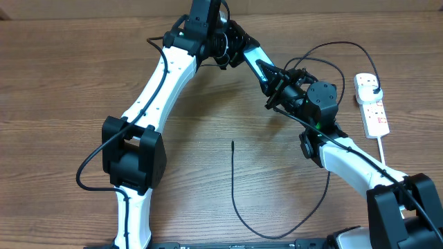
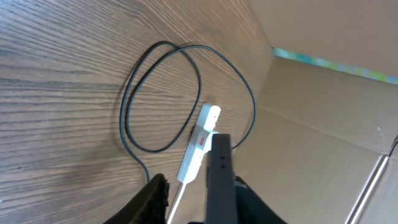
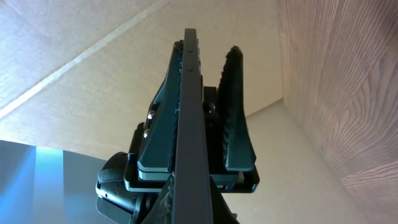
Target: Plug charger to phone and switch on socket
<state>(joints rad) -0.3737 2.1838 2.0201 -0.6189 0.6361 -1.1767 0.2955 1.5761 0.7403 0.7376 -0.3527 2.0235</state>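
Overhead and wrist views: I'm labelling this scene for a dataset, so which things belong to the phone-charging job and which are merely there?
Part of the job:
phone, seen edge-on in the right wrist view
black charger cable
white power strip

Merely there:
wooden table
cardboard wall

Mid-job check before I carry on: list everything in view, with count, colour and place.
table: one, brown wood, under everything
socket: one, white with red marks, right side of the table
charger: one, black cable, free tip at table centre, loops near the socket
phone: one, dark, seen edge-on, clamped in the right claw
cardboard wall: beige, behind the table
left arm: one, white and black, left side
right arm: one, white and black, right side
left claw: one, black, open, above the socket
right claw: one, black, shut on the phone
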